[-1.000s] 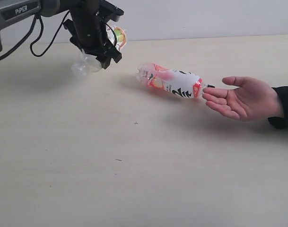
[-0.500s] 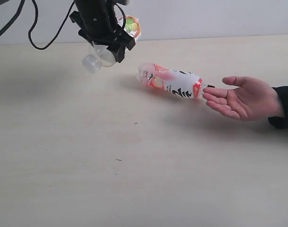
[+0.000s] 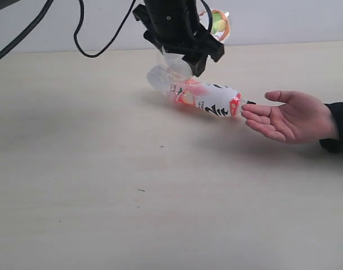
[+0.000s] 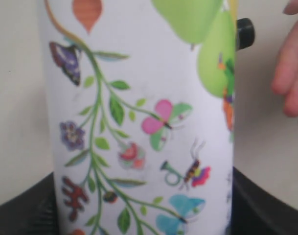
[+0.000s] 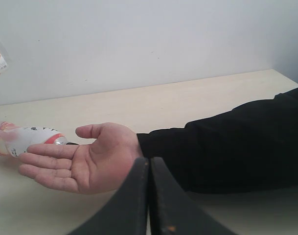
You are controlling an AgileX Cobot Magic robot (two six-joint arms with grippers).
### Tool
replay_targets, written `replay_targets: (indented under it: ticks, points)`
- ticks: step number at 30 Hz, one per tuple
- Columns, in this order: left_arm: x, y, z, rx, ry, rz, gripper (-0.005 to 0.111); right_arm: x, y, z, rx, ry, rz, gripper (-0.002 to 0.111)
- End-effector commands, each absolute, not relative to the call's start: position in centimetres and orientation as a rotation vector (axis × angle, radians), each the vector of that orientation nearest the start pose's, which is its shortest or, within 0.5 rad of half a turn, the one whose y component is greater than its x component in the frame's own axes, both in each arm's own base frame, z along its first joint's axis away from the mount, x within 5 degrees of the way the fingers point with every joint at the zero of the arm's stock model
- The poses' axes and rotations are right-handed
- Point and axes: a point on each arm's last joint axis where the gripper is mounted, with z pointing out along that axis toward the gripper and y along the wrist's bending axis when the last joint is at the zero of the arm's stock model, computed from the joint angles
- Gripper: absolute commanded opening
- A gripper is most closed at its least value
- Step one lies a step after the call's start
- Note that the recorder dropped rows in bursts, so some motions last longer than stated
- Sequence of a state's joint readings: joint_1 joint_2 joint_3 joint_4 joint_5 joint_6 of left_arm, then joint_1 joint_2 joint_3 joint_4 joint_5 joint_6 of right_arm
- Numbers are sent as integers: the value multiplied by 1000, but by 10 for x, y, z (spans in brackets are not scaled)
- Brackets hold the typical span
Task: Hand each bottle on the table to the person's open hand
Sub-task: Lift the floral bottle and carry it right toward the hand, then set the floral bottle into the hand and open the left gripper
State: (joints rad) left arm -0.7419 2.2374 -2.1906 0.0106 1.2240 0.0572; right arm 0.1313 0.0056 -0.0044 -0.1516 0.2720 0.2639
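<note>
My left gripper (image 3: 185,48) is shut on the white patterned bottle (image 3: 174,68), held tilted in the air with its clear cap end down. Its flower-and-butterfly label (image 4: 139,122) fills the left wrist view. Just below it, the pink-peach bottle (image 3: 208,98) lies on its side on the table (image 3: 160,197), its black cap (image 3: 250,103) at the fingertips of the person's open hand (image 3: 289,118). The hand rests palm up, right of the bottles. My right gripper (image 5: 149,164) is shut and empty, well short of the palm (image 5: 85,164).
The person's dark sleeve (image 5: 227,142) stretches from the hand toward the table's right edge. A pale wall (image 3: 284,19) stands behind the table. Black cables (image 3: 92,45) hang from the left arm at the back left.
My left gripper has carried the patterned bottle rightward from the back left until it is over the lying pink-peach bottle. The hand and the lying bottle have stayed still.
</note>
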Motion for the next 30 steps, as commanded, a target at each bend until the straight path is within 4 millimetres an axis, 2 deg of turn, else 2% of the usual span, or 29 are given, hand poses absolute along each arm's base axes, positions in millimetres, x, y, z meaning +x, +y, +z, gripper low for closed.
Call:
replay_targets:
  ticks: [1,7,12,17,23,30]
  points:
    - [337,-351,278,1039,2554,-224,0,55,4,190,12,1746,147,0]
    - [302,-381,278,984,2593,-286,0,55,4,190,12,1746,147,0]
    - [278,-401,276,839,2660,-362,0,55,4,190,12,1746,147,0]
    - [260,-426,270,679,2693,-529,0,55,4,190,12,1746,147,0]
    - [255,-448,257,482,2680,-704,0,55,4,190,12,1746,147,0]
    - [260,-465,222,317,2731,-807,0,55,4,190,12,1746,147,0]
